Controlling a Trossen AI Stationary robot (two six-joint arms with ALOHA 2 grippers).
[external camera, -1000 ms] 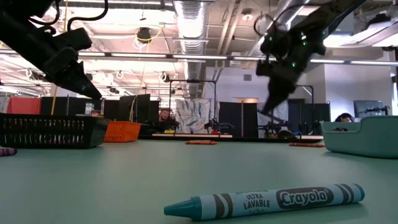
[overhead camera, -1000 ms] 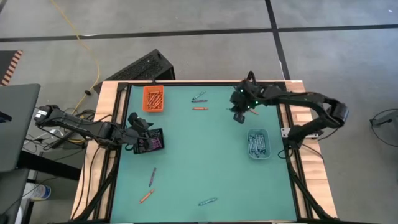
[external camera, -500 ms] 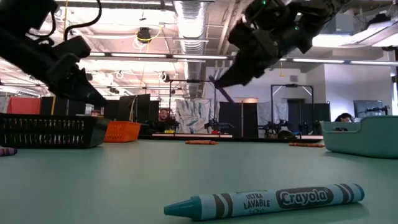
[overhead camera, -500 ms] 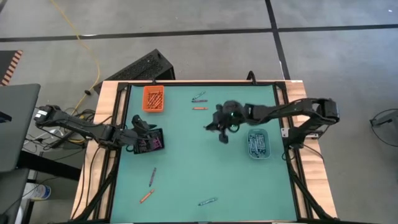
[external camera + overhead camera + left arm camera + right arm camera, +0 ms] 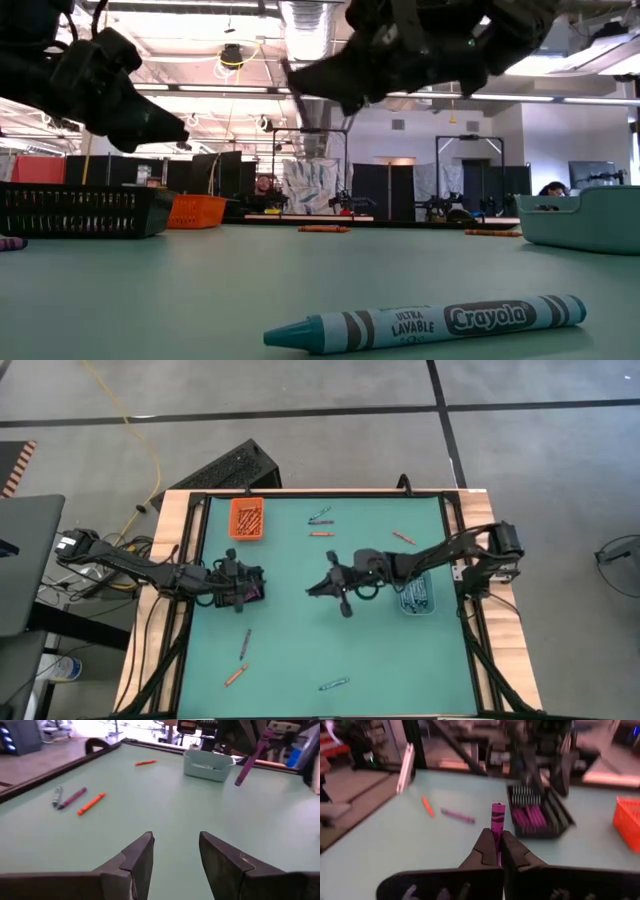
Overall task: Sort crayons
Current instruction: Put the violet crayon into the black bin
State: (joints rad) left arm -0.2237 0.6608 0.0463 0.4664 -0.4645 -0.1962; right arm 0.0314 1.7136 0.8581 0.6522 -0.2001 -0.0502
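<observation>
My right gripper [image 5: 318,588] hangs over the middle of the table, shut on a purple crayon [image 5: 498,820], which also shows in the left wrist view [image 5: 248,756]. My left gripper [image 5: 175,855] stands open above the black tray [image 5: 246,588], with nothing between its fingers. Purple crayons [image 5: 532,816] lie in that tray. Loose crayons lie flat on the green mat: a teal one [image 5: 333,684] and an orange one [image 5: 235,676] near the front, a purple one [image 5: 244,643], and orange ones [image 5: 320,534] [image 5: 403,537] toward the back. My right gripper pinches one end of the purple crayon [image 5: 497,842] between its two fingertips [image 5: 487,845]. The fingers come nearly level from the table's right side and lie across the crayon. The rest of the crayon sticks out past the tips, slanting down [image 5: 240,779], clear of the table.
An orange tray [image 5: 247,518] with orange crayons stands at the far left. A pale tray [image 5: 415,592] with bluish crayons stands at the right, under my right arm. A teal crayon and a purple one lie together near the far edge.
My right gripper has swung from the far right of the table toward its middle and left, carrying the purple crayon clear of the mat, and has tipped from pointing down to nearly level. My left gripper has tipped up toward level over the black tray.
</observation>
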